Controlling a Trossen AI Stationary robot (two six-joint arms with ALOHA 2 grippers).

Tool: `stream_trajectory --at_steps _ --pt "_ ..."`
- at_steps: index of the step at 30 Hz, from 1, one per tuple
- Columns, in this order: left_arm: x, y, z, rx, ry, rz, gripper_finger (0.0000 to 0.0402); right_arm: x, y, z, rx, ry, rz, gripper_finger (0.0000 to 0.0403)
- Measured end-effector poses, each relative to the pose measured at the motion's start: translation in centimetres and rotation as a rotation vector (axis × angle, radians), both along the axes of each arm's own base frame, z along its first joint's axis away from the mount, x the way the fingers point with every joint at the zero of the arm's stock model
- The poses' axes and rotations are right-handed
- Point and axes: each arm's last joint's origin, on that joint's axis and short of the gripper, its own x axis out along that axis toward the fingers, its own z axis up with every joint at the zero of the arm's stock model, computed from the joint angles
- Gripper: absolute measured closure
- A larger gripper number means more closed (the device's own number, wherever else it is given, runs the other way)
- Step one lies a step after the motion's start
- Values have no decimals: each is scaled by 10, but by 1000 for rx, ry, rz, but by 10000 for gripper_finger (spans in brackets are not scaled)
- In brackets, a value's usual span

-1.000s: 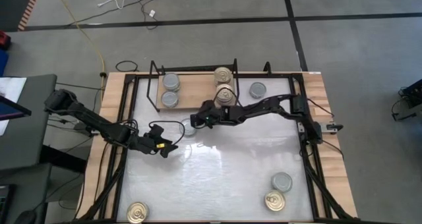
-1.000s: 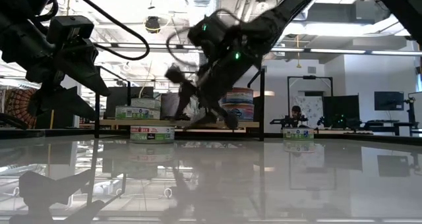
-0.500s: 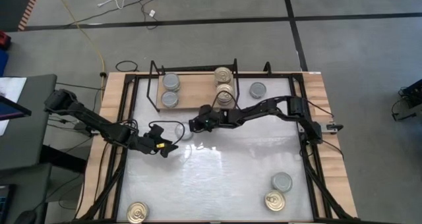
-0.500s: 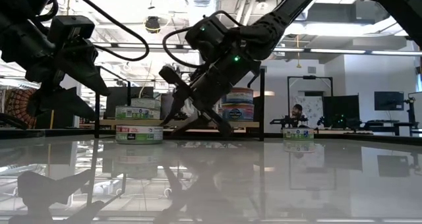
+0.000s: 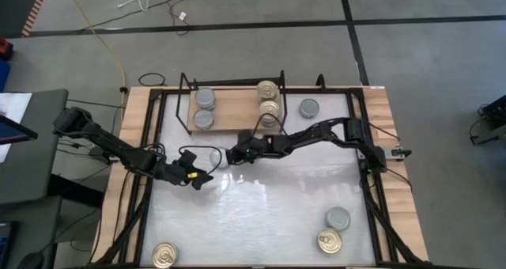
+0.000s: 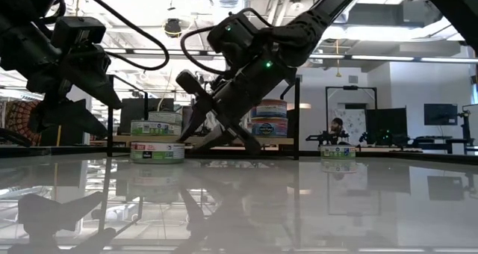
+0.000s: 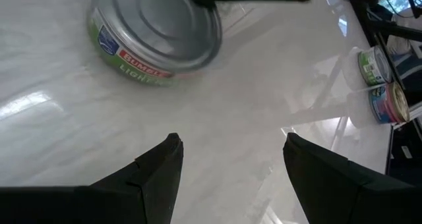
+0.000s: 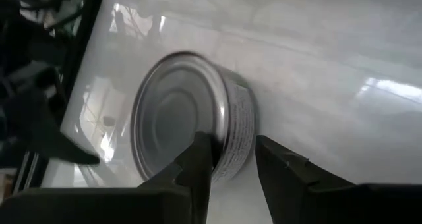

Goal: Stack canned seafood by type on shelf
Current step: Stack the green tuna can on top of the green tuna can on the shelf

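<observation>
Wooden shelf (image 5: 234, 117) with four tins (image 5: 205, 96).

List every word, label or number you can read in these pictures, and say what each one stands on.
"BUMBLE": partly cut off, on the side label of the silver-topped can lying on the white table.
"LIGHT": same label, line below.
Labels on the cans on the shelf, the far cans and the wall signs: too small to read.
</observation>
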Motion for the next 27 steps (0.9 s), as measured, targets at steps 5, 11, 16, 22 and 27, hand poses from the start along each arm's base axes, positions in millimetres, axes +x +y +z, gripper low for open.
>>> stream_trajectory --at_steps 5,11,16,22,27 --pt "0 0 0 0 0 0 150 -2 7 -1 9 31 21 266" --pt "0 0 0 0 0 0 150 -3 14 -2 107 57 120 275" --pt "0 0 0 -11 -2 6 150 -11 28 -1 181 142 205 282" --pt "1 -1 2 -63 -22 8 150 -31 46 26 71 252 243 284" --pt "4 -3 6 -89 -71 3 150 -51 56 74 -78 244 252 285"
